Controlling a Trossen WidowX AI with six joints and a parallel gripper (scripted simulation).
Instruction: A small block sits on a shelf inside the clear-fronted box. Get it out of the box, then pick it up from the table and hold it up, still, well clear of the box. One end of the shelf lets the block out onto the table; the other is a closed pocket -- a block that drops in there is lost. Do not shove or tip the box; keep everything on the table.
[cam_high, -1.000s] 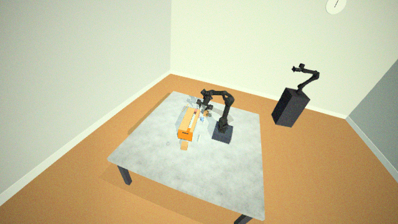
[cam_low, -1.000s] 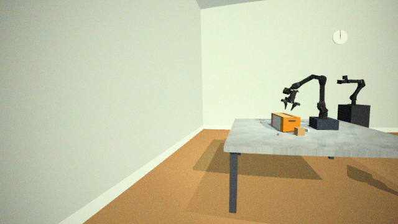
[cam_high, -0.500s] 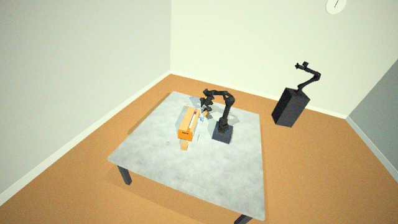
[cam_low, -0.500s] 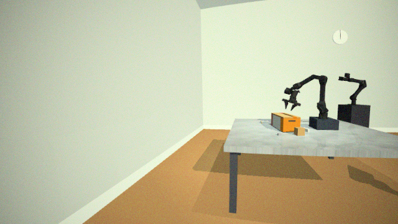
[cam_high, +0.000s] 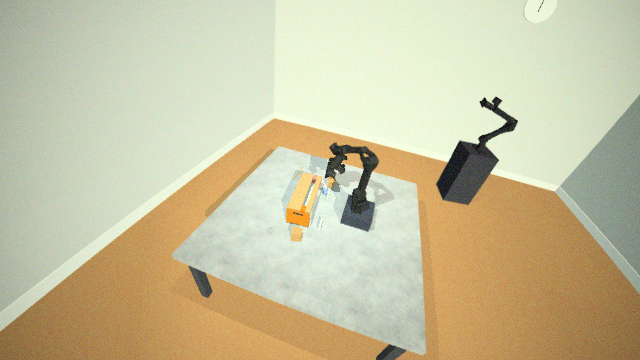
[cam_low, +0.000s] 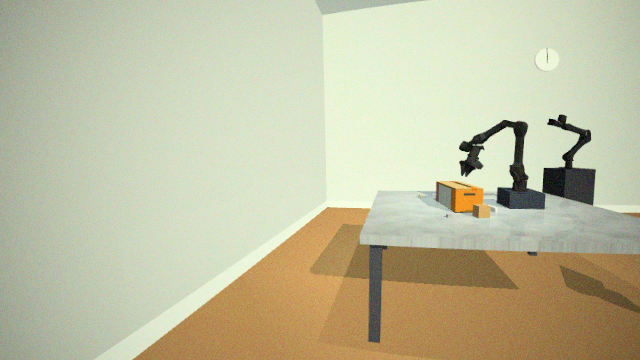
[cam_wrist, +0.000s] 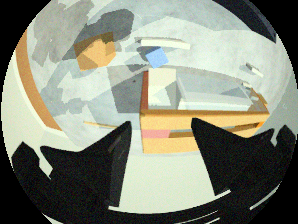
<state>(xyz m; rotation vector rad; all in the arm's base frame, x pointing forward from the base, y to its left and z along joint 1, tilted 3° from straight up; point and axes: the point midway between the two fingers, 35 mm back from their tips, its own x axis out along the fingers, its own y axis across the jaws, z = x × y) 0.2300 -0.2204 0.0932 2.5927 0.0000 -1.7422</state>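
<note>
The orange box (cam_high: 298, 217) (cam_low: 467, 200) (cam_wrist: 170, 121) stands upright, with a slot and a pink patch (cam_wrist: 156, 134) on its top. Its clear front (cam_wrist: 215, 92) faces the arm's base. A small blue block (cam_high: 325, 191) (cam_wrist: 157, 57) lies on the table outside the box, a little off the clear front near the pink-patch end. No block can be made out on the shelf. My gripper (cam_high: 336, 176) (cam_low: 465, 175) (cam_wrist: 162, 123) is open and empty, above table height near the pink-patch end of the box, touching nothing that I can see.
A tan block (cam_high: 296, 234) (cam_low: 481, 211) stands by the box's near end; another (cam_high: 330, 183) (cam_wrist: 97, 51) is beyond the blue block. White bars (cam_wrist: 165, 43) (cam_wrist: 254, 69) lie along the front side. A thin tan stick (cam_wrist: 100, 124) lies past the pink-patch end.
</note>
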